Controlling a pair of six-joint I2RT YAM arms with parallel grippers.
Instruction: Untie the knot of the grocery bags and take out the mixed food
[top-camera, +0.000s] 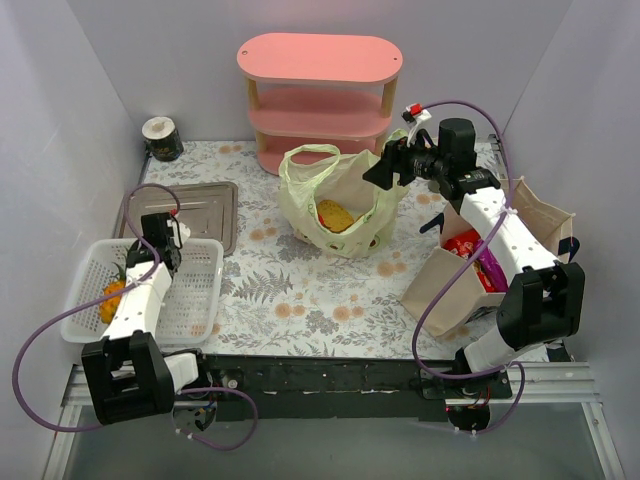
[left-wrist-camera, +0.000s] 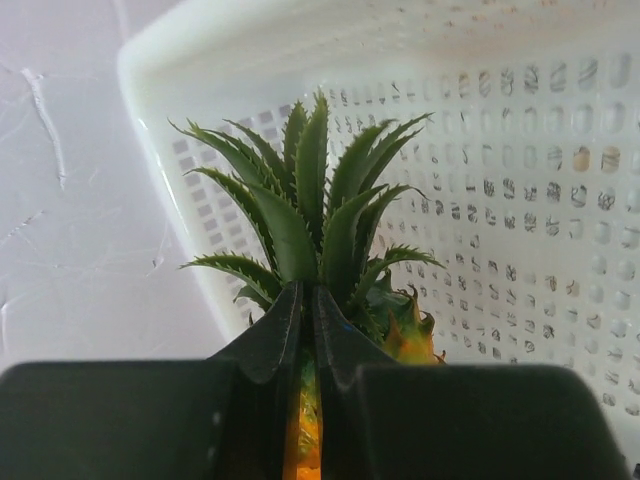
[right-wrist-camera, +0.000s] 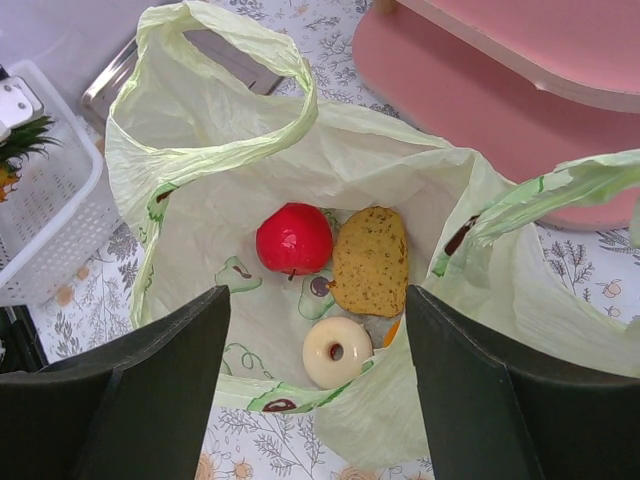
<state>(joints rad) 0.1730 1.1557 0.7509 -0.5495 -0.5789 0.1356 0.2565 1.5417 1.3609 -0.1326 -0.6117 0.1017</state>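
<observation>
The pale yellow-green plastic bag (top-camera: 335, 205) stands open in the middle of the table. Its handle loops (right-wrist-camera: 250, 70) hang apart, and no knot shows. Inside lie a red round fruit (right-wrist-camera: 293, 240), a yellow-brown pastry (right-wrist-camera: 370, 262), a white ring pastry (right-wrist-camera: 337, 352) and a sliver of orange (right-wrist-camera: 392, 332). My right gripper (right-wrist-camera: 318, 295) is open and empty just above the bag's right rim (top-camera: 380, 172). My left gripper (left-wrist-camera: 308, 292) is shut on the crown of the small pineapple (left-wrist-camera: 310, 200), which lies in the white basket (top-camera: 190, 290). The beige tote (top-camera: 450, 285) at right holds red and purple packets (top-camera: 478, 255).
A pink three-tier shelf (top-camera: 320, 90) stands behind the bag. A metal tray (top-camera: 200, 210) lies at back left beside the basket. A dark cup (top-camera: 162, 138) sits in the far left corner. Walls close in on both sides.
</observation>
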